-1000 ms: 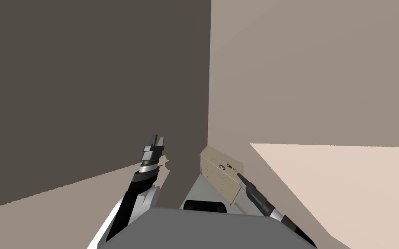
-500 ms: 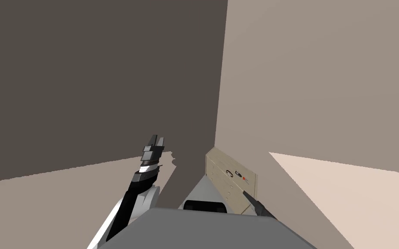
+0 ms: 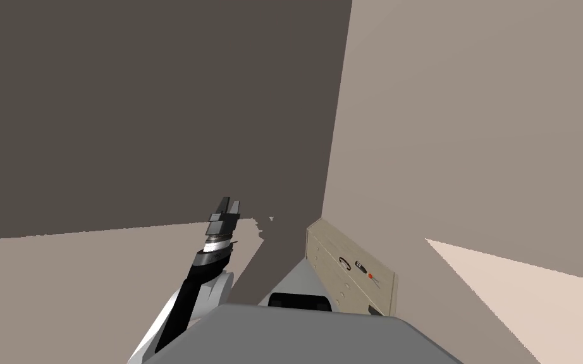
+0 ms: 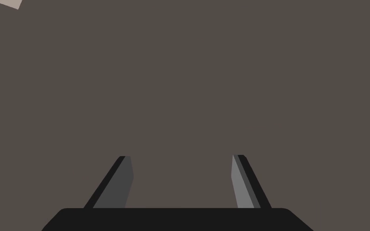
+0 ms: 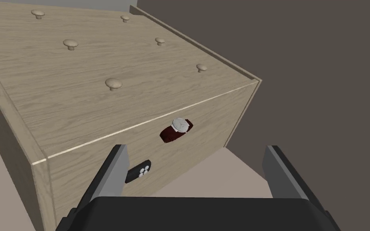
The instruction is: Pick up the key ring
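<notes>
the right gripper [image 5: 198, 174] has its jaws wide with nothing between them. it points at the narrow top of a light wooden dresser [image 5: 80, 100] whose drawer front carries round wooden knobs [image 5: 113, 83]. the dresser stands with its back along a pale grey-beige wall [image 3: 473, 126], one end close to the room's corner.

two small things lie along the length of the dresser top, both between its front and back edges. the small key ring [image 3: 370, 276] is a black fob with white buttons, with a bright red spot and a thin pale bit beside it, too small to make out further. it lies toward the end of the top away from the room's corner and short of that end. next along, about mid-length and nearer the corner end, lies a wristwatch [image 5: 177, 128] with a dark red strap and a silver face.

in the right wrist view the fob is partly hidden behind one of the gripper's light grey fingers [image 5: 114, 172], and the watch lies beyond the gap between the fingers.

the left gripper [image 4: 182, 180] is held up at the left of the chest, well apart from the dresser, its jaws wide and empty.
</notes>
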